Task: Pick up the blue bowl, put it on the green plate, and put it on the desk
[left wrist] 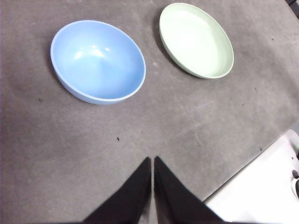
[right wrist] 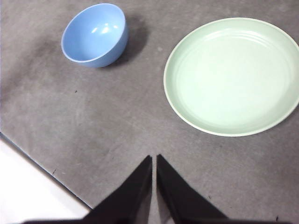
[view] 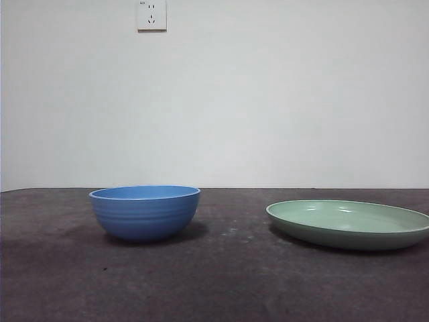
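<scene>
The blue bowl (view: 145, 212) stands upright and empty on the desk (view: 214, 282) at the left. The green plate (view: 348, 224) lies empty on the desk at the right, apart from the bowl. Neither arm shows in the front view. My left gripper (left wrist: 153, 159) is shut and empty, high above the desk, with the bowl (left wrist: 98, 60) and the plate (left wrist: 196, 39) ahead of it. My right gripper (right wrist: 154, 157) is shut and empty, high above the desk, short of the plate (right wrist: 232, 75), with the bowl (right wrist: 95, 34) farther off.
A white wall with a socket (view: 151, 15) stands behind the desk. A white edge beside the desk shows in the left wrist view (left wrist: 261, 191) and in the right wrist view (right wrist: 32, 191).
</scene>
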`<state>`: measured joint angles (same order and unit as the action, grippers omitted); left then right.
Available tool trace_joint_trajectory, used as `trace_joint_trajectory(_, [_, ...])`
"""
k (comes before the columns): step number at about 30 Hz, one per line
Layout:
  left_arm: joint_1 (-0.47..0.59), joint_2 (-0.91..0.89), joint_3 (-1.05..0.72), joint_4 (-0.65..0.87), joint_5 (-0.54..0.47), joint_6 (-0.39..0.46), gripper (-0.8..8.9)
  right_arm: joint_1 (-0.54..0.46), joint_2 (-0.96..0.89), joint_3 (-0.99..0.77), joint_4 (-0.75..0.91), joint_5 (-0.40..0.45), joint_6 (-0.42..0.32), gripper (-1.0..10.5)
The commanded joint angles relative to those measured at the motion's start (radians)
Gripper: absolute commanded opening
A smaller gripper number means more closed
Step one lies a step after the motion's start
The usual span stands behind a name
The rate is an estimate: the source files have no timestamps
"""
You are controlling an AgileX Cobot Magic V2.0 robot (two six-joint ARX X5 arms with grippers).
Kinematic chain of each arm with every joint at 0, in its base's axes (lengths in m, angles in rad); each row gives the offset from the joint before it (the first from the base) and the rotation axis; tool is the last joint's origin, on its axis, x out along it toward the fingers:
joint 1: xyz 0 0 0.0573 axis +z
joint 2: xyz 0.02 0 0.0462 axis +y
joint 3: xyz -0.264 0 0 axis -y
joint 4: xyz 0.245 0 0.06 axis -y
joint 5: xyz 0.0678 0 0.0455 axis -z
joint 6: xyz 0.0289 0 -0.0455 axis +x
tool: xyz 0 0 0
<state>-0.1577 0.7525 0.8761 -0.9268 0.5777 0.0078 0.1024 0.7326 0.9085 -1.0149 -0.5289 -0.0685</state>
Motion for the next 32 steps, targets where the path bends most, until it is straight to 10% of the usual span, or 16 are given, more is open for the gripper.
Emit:
trace_joint_trajectory(1, [-0.003, 0.005, 0.019, 0.008, 0.006, 0.014, 0.1, 0.009, 0.004, 0.019, 0.004, -0.006, -0.018, 0.1])
trace_joint_trajectory(11, [-0.003, 0.005, 0.019, 0.007, 0.006, 0.002, 4.22, 0.011, 0.004, 0.019, 0.004, -0.005, -0.01, 3.7])
trace_joint_trajectory(32, [-0.011, 0.068, 0.074, 0.053, -0.057, -0.064, 4.33, 0.011, 0.004, 0.019, 0.005, -0.005, -0.01, 3.7])
